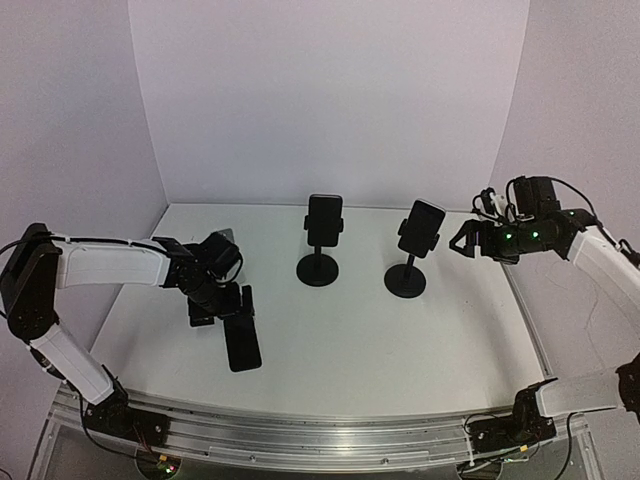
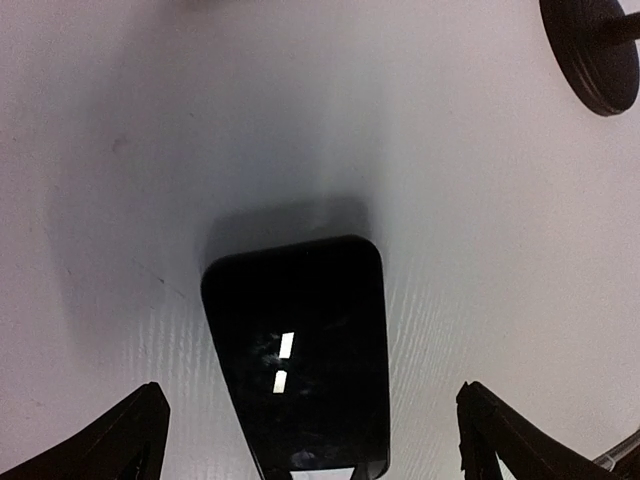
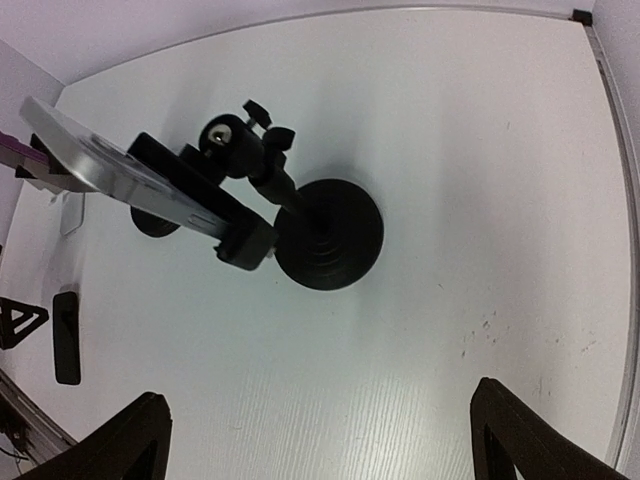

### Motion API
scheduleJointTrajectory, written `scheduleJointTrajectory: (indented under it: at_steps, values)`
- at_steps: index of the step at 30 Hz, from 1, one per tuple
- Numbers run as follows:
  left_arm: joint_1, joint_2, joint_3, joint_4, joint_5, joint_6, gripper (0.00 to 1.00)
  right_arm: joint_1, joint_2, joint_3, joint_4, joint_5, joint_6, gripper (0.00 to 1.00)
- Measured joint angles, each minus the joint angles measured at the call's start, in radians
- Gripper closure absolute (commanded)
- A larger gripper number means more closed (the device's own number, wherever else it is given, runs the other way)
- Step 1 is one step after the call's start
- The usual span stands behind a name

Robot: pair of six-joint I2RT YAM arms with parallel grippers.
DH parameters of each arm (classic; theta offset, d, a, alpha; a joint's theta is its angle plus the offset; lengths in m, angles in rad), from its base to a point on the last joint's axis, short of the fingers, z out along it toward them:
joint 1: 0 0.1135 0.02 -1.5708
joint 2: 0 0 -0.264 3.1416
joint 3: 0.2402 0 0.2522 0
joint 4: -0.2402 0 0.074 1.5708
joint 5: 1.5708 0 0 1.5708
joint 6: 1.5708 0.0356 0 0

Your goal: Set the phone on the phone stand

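Loose phone: your loose phone [image 1: 243, 345] lies flat on the bench [image 1: 400, 345] at the near left, glossy dark face up. It is well apart from both stands.
Left claw: your left claw [image 2: 312, 400] is spread wide and pinches nothing. In its wrist view it hangs right over the loose phone, with one finger on each side of the phone's near end. Neither finger touches the phone.
Left arm: it reaches in from the left side. From overhead, the claw sits over the far end of the loose phone.
Left stand: the left stand [image 1: 318, 268] is upright on its round base near the middle of the bench. A dark phone, the left mounted phone [image 1: 324, 218], sits upright in its cradle.
Right stand: the right stand [image 1: 406, 280] is just to the right of the left stand, and the two bases are apart. It carries the right mounted phone [image 1: 421, 228], which is tilted.
Right claw: your right claw [image 1: 468, 238] is spread and empty. It is held above the bench just to the right of the right mounted phone, without contact. Its wrist view looks down on the right stand's base and ball joint, and the loose phone shows small at the left edge.
Stand for the task: both stands you can see already hold a phone.
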Motion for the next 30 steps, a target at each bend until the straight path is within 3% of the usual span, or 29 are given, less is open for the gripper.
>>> scheduleJointTrajectory:
  at_steps: [11, 24, 30]
  values:
    - [-0.061, 0.075, 0.000, -0.024, 0.020, -0.164, 0.00, 0.000, -0.112, -0.046, -0.135, 0.079, 0.099, 0.02]
    - [-0.098, 0.157, 0.014, -0.039, -0.008, -0.178, 0.01, 0.000, -0.112, -0.038, -0.200, 0.089, 0.090, 0.02]
    - [-0.098, 0.159, 0.008, -0.029, -0.025, -0.153, 0.13, 0.000, -0.111, -0.038, -0.200, 0.090, 0.081, 0.02]
